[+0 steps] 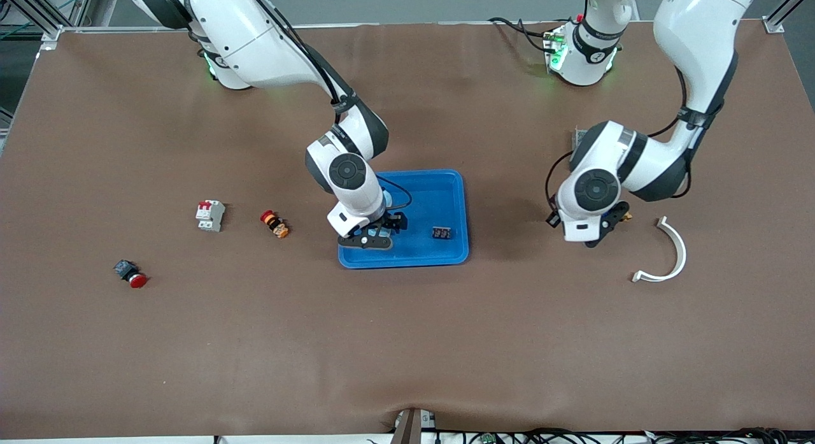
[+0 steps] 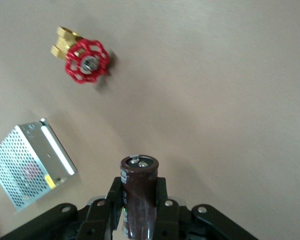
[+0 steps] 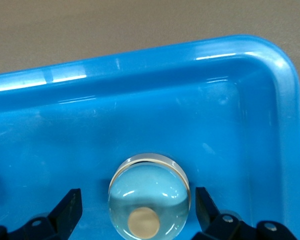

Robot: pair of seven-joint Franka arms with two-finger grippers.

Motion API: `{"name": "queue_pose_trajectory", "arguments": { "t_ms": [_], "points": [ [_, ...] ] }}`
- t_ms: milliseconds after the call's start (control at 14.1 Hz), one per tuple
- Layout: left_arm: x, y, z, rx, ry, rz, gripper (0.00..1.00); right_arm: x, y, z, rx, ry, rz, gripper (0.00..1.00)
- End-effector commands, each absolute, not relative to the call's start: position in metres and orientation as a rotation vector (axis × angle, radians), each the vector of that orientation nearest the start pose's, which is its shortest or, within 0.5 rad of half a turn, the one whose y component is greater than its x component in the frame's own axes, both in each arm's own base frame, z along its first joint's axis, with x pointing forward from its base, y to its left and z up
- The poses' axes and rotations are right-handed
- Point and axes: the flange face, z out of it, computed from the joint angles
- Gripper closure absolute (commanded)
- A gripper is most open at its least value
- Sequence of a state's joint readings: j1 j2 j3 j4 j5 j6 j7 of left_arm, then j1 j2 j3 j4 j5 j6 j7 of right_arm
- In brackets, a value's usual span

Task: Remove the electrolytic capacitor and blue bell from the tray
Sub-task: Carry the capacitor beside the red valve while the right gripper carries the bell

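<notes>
You see a breaker (image 1: 209,214), orange button (image 1: 274,223), red button (image 1: 130,273) mid-left in the front view; white bracket (image 1: 667,253) right; red valve (image 2: 83,58) in the left wrist view.

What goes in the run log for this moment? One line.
left gripper: shut on dark cylindrical capacitor | right gripper: open around shiny domed bell in blue plastic tray

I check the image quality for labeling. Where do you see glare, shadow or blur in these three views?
Right wrist view: bright glare streaks on the tray rim, reflections on the shiny dome. Left wrist view: the red valve is slightly soft and throws a small shadow; the capacitor is sharp. Front view: even light, soft shadows beside the tray.
</notes>
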State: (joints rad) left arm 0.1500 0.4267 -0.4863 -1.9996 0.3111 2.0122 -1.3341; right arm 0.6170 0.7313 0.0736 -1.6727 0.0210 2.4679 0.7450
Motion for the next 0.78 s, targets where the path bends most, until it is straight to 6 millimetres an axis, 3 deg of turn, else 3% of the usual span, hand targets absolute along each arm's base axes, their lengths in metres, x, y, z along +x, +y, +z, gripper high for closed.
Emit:
{"name": "queue_pose_trajectory", "arguments": {
  "t_ms": [0, 141, 283, 707],
  "points": [
    [0.534, -0.14, 0.24, -2.6, -1.105, 0.313, 1.0, 0.535, 0.432, 0.182, -3.061, 0.157, -0.031, 0.0],
    [0.536, -0.116, 0.228, -2.592, -1.117, 0.363, 1.0, 0.536, 0.431, 0.182, -3.062, 0.16, -0.029, 0.0],
    [0.536, -0.105, 0.219, -2.581, -1.134, 0.394, 1.0, 0.536, 0.43, 0.182, -3.064, 0.159, -0.028, 0.0],
    [0.528, -0.092, 0.194, -2.565, -1.14, 0.442, 1.0, 0.536, 0.431, 0.185, -3.065, 0.155, -0.026, 0.47]
  ]
}}
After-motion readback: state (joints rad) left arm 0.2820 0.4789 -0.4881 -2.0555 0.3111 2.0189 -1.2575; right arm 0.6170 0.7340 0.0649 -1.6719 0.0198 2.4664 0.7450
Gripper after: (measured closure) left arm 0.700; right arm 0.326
